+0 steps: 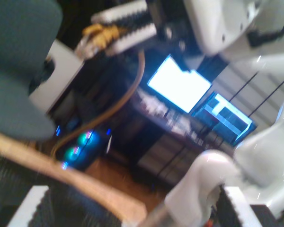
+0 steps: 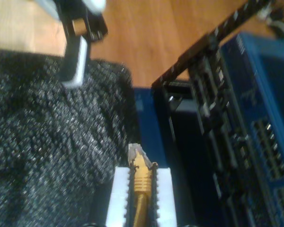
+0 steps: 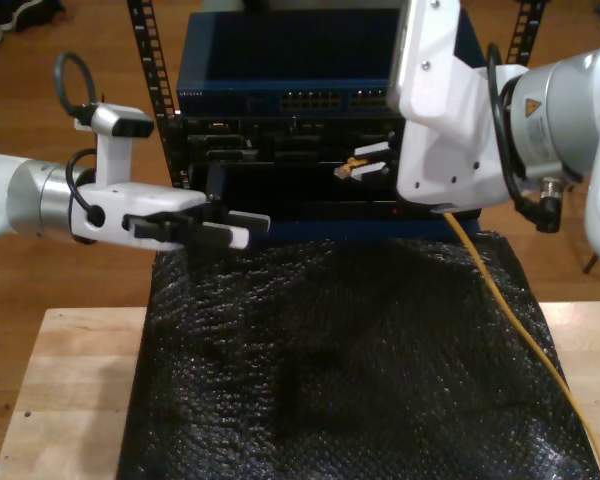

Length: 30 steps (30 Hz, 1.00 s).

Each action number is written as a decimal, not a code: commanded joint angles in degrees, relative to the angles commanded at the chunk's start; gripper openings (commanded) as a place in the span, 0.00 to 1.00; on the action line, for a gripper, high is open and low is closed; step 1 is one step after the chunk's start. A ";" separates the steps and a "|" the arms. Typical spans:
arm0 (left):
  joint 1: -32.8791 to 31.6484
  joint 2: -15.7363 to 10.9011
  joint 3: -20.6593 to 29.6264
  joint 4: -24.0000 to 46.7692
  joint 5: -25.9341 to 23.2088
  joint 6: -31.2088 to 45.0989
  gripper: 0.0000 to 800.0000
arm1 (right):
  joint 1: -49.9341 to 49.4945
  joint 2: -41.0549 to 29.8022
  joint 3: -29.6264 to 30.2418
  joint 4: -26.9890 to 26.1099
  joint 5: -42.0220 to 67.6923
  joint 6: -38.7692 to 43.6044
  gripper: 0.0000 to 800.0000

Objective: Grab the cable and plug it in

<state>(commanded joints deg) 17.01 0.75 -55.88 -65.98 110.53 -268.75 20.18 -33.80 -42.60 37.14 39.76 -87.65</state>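
The yellow-orange cable (image 3: 500, 300) runs up from the exterior view's lower right to my second gripper (image 3: 365, 162), which is shut on its plug end just in front of the rack. In the second wrist view the clear plug (image 2: 138, 156) sticks out past the white pads (image 2: 163, 194) of my second gripper (image 2: 141, 189), pointing at the rack's dark opening. My first gripper (image 3: 242, 226) hovers over the mat's far edge at the exterior view's left, open and holding nothing. Its wrist view looks across at the held cable (image 1: 102, 35) and my second gripper (image 1: 123, 26).
A blue network switch (image 3: 320, 75) with rows of ports (image 2: 270, 146) sits in a black rack (image 3: 280, 160) behind the table. A black bubble-textured mat (image 3: 340, 350) covers the wooden table (image 3: 70, 390). Monitors (image 1: 180, 85) glow in the first wrist view's background.
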 joint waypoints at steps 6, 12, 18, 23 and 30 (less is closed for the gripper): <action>0.00 -2.64 -0.26 5.80 -2.64 0.09 1.00 | -4.04 2.46 -0.26 0.00 3.69 0.09 0.00; 0.00 -4.75 -0.97 14.24 -7.03 0.97 1.00 | -5.63 4.84 -0.18 -0.18 5.45 0.09 0.00; 0.18 -7.21 -2.81 21.98 -9.05 2.64 1.00 | -6.86 6.42 0.00 -0.35 6.77 0.00 0.00; 1.58 -8.97 -3.08 32.00 -11.87 7.82 1.00 | -9.23 6.59 0.18 -0.44 8.18 0.00 0.00; 9.32 -9.14 -4.75 38.95 -11.69 17.14 1.00 | -9.49 7.38 0.18 -0.62 8.70 -0.09 0.00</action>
<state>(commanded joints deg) 26.33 -8.40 -60.63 -27.03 98.84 -251.60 10.68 -26.42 -42.43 36.53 48.46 -87.74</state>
